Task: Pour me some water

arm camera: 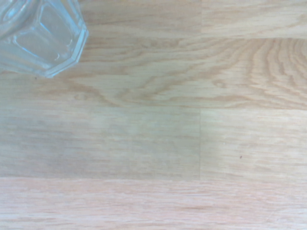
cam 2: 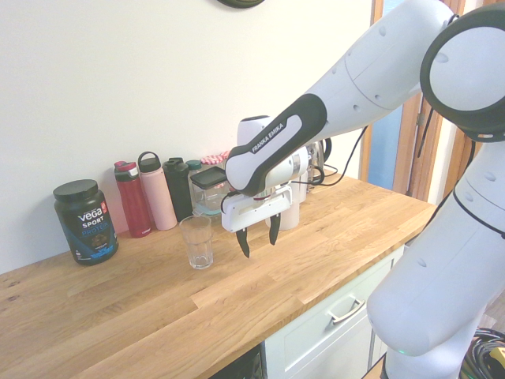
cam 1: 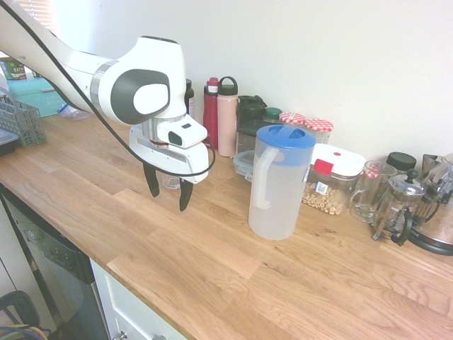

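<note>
Standing upright on the light wooden butcher-block counter (cam 1: 212, 276), a tall frosted translucent plastic pitcher with a blue lid (cam 1: 276, 184); long axis vertical, base down, lid uppermost. Side handle, of the same pale plastic, running lengthwise down the body, on the side turned toward the arm in the first exterior view. Location: in front of the row of containers, near a clear container of ring-shaped cereal with a white and red lid (cam 1: 333, 178).

Item: black two-finger gripper on the white arm (cam 1: 167, 197), pointing down above the counter, apart from the pitcher; fingers spread wide, released, nothing between them.

Item: clear drinking glass with a faceted base (cam 2: 198, 243), upright, its axis vertical, near the gripper; base corner also seen in the wrist view.

Item: pink metal bottle with a black loop cap (cam 1: 227, 117), upright, beside a red bottle (cam 1: 211, 112), both near the wall.

Item: glass French press with a black handle (cam 1: 398, 207), upright, beside a clear glass mug (cam 1: 369, 191).

Item: black tub with a black lid, lettered VEGA SPORT (cam 2: 86, 223), upright, beside the red bottle.
</note>
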You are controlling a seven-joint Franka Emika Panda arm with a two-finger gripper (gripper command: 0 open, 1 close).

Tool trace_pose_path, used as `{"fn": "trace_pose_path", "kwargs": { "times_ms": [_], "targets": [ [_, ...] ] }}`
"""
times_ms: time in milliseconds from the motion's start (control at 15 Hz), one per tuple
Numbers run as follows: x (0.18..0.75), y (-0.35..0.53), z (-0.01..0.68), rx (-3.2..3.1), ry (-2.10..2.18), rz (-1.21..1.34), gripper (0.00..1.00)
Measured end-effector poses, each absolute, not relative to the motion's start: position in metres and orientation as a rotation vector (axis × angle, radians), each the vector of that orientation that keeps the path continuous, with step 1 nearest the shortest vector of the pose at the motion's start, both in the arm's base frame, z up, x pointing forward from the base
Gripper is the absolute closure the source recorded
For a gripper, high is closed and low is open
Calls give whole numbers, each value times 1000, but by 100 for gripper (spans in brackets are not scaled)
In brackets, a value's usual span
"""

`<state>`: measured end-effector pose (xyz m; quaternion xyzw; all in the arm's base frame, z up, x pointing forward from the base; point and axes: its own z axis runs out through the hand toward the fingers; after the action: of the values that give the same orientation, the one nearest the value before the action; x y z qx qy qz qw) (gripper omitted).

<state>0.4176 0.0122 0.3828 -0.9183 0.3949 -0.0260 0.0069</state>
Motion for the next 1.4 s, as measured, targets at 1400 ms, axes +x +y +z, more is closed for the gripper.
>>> {"fn": "trace_pose_path", "kwargs": {
  "times_ms": [1400],
  "targets": [
    [404, -151, 593, -2909, 1261, -228, 0]
  ]
}}
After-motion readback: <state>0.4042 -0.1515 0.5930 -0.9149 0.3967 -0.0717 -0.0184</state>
